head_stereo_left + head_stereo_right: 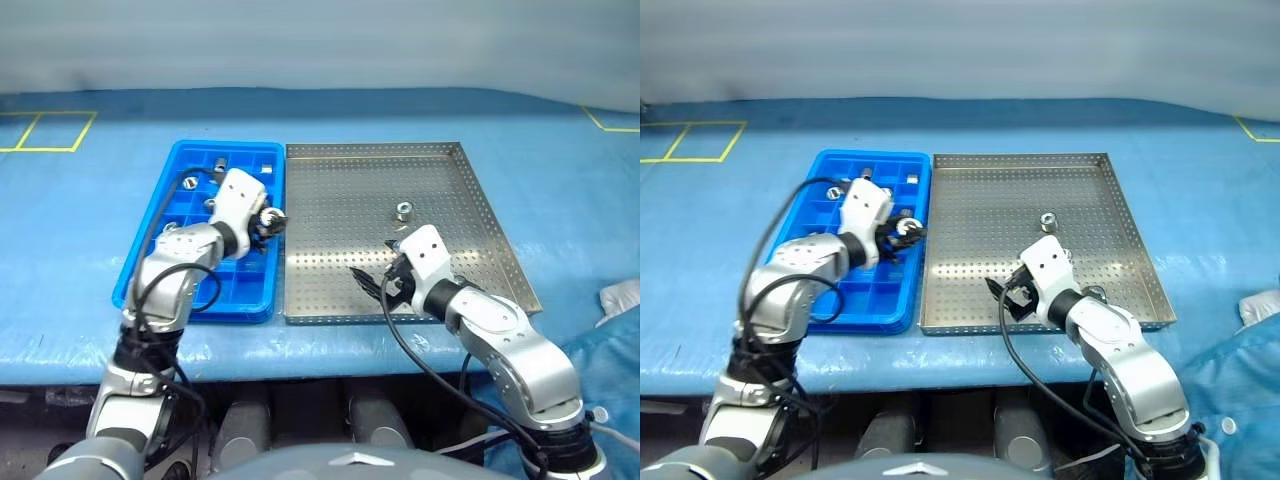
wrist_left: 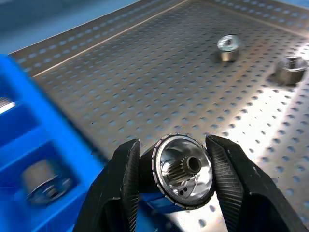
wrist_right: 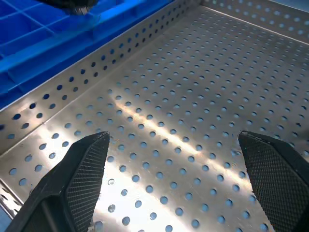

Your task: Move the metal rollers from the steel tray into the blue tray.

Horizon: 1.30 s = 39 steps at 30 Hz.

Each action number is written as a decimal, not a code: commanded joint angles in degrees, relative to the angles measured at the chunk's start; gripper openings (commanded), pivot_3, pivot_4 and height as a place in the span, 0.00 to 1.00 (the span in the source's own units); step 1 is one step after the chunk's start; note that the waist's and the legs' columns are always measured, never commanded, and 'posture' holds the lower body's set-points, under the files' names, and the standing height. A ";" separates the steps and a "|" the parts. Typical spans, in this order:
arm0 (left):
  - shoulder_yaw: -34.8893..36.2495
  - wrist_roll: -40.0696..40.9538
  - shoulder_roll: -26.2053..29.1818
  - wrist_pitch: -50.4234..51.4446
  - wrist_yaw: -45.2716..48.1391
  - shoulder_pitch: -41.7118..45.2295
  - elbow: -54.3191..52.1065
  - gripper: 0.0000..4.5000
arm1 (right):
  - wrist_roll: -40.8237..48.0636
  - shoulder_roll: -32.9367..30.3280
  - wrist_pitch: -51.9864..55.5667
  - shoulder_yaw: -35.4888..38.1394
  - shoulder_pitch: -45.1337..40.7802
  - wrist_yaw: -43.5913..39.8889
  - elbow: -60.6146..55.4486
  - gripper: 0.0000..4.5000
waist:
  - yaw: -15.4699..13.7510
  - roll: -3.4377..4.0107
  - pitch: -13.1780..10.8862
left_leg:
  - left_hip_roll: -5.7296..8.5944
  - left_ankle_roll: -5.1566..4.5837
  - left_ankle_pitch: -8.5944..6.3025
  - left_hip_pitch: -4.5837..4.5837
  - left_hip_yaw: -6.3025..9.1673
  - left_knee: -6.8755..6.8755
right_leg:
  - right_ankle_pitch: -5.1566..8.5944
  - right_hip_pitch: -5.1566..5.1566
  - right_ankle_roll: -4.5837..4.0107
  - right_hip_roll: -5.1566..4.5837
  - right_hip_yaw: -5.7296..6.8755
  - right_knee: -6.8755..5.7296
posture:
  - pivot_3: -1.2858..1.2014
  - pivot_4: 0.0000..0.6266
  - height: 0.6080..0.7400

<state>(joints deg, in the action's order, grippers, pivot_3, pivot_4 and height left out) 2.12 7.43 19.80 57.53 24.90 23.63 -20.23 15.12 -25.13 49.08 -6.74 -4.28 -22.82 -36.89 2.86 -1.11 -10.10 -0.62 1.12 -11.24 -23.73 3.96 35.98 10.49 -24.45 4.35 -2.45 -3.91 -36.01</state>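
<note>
Blue table [image 1: 400, 110]; left gripper [image 2: 173, 170] clamps roller [image 2: 183, 170], rear hidden.

Two trays [image 1: 200, 170] [image 1: 480, 200], several rollers [image 1: 403, 211]

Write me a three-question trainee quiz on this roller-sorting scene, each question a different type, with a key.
1. True or false: the left gripper is shut on a small shiny silver metal roller.
2. Multiple choice: the right gripper, fingers wide apart, hangs over which thing? A) the bright blue plastic compartment tray B) the perforated silver-grey steel tray C) the blue table covering
3. Fill in: the held roller hangs over the ____ tray, at its edge next to the steel tray.

Key: 1 true. 2 B. 3 blue.
</note>
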 commanded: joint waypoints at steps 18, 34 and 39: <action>6.37 -2.69 -2.12 5.64 -16.57 -8.64 -8.25 0.78 | -0.97 0.01 -1.45 -0.73 -4.39 -0.60 3.19 1.00 | -2.99 -0.02 -0.01 | 0.02 0.05 0.03 0.02 0.07 0.04 | -0.01 0.08 -0.01 -0.02 0.09 0.02 | 0.57 0.24 1.00; -3.99 12.72 1.08 -8.67 4.70 -9.88 -13.11 0.99 | -9.98 10.36 -2.27 7.08 -15.99 18.40 22.24 1.00 | -2.39 0.00 0.01 | 0.02 0.07 0.04 0.01 -0.01 0.01 | -0.02 0.05 -0.03 -0.02 0.04 0.02 | 0.56 0.24 1.00; -8.25 11.68 1.18 -10.70 5.77 -8.40 -10.04 0.99 | -12.13 11.62 -5.41 9.41 -21.37 22.20 33.13 1.00 | -2.15 0.00 0.01 | 0.02 0.06 0.05 0.02 -0.03 0.03 | -0.03 0.06 -0.04 -0.02 0.03 0.01 | 0.55 0.24 1.00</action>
<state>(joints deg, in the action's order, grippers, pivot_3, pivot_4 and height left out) -5.39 19.13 20.66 48.45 30.39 14.45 -30.49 4.12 -13.72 46.10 0.94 -23.95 -2.09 -5.28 0.71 -1.11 -10.10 -0.60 1.18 -11.20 -23.68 3.93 35.99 10.46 -24.38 4.31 -2.47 -3.89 -35.99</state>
